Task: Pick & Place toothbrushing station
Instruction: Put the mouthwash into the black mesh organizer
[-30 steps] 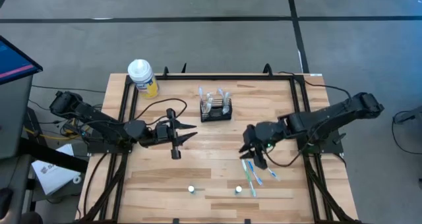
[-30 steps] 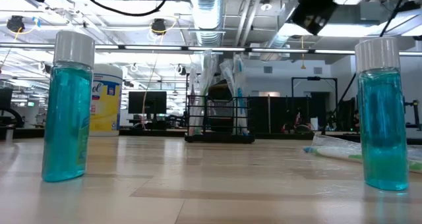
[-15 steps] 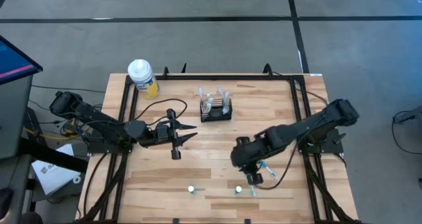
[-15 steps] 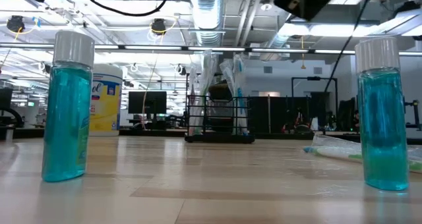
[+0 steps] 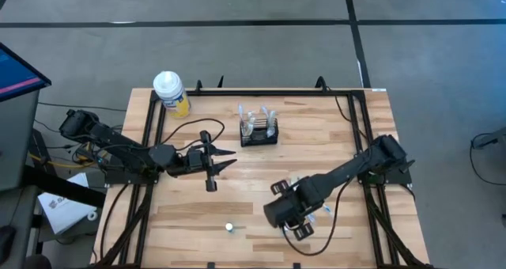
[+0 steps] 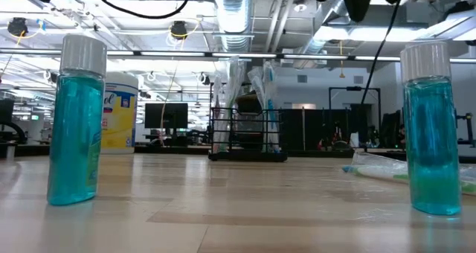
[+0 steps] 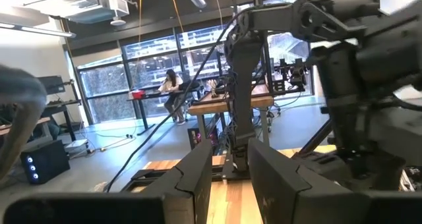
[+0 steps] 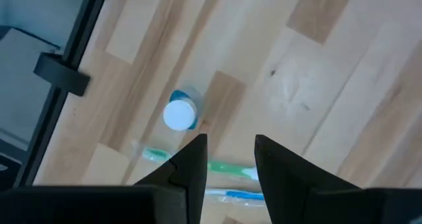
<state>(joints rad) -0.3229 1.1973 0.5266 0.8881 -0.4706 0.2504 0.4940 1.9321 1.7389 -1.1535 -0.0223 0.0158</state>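
Observation:
The toothbrushing station (image 5: 259,130), a small black wire-mesh holder, stands on its base on the wooden table's far middle; it also shows in the low view (image 6: 247,138). My right gripper (image 5: 297,228) is open and empty above the table's near part. Below it, in the right wrist view (image 8: 227,151), are wrapped toothbrushes (image 8: 227,168) lying flat and a white-capped turquoise bottle (image 8: 179,114) standing upright beside them. My left gripper (image 5: 228,160) is open and empty above the table's left middle.
A second small turquoise bottle (image 5: 229,228) stands near the front edge; both bottles show in the low view (image 6: 74,119) (image 6: 431,130). A white-capped yellow bottle (image 5: 171,93) stands at the far left corner. A black frame (image 5: 155,119) runs along the table's sides.
My right gripper has swung from the table's right middle toward the near edge and leftward, and now hangs over the toothbrushes and the right small bottle, hiding that bottle in the high view.

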